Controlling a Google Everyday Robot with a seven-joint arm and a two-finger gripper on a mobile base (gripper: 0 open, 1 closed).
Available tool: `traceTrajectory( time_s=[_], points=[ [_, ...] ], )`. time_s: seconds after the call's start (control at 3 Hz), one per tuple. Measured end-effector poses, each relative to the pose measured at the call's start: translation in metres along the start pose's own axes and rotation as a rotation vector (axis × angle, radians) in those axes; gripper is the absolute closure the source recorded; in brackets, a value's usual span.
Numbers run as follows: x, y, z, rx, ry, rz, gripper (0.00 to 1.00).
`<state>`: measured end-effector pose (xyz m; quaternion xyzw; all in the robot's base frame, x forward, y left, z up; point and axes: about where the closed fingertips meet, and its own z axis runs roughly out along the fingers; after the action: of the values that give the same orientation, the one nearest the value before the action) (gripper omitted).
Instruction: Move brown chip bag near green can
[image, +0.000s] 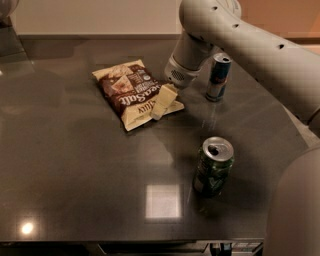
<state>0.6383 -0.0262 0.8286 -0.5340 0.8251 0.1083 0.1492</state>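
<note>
The brown chip bag (131, 93) lies flat on the dark table (75, 165), at the back and left of centre, with white "Sea Salt" lettering on its dark middle. The green can (213, 167) stands upright at the front right, well apart from the bag, its silver top and opening showing. My gripper (163, 102) hangs from the white arm and sits low over the bag's right edge, at its tan end.
A taller slim blue-and-silver can (218, 76) stands at the back right, just right of the arm's wrist (182, 72). The arm's thick white links cross the upper right and lower right of the view. The table's front edge runs along the bottom.
</note>
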Motion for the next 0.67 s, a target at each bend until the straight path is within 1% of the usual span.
traceTrajectory(
  time_s=[0.67],
  points=[
    [-0.0018,0.0096,0.0,-0.032,-0.006,-0.006,0.65]
  ],
)
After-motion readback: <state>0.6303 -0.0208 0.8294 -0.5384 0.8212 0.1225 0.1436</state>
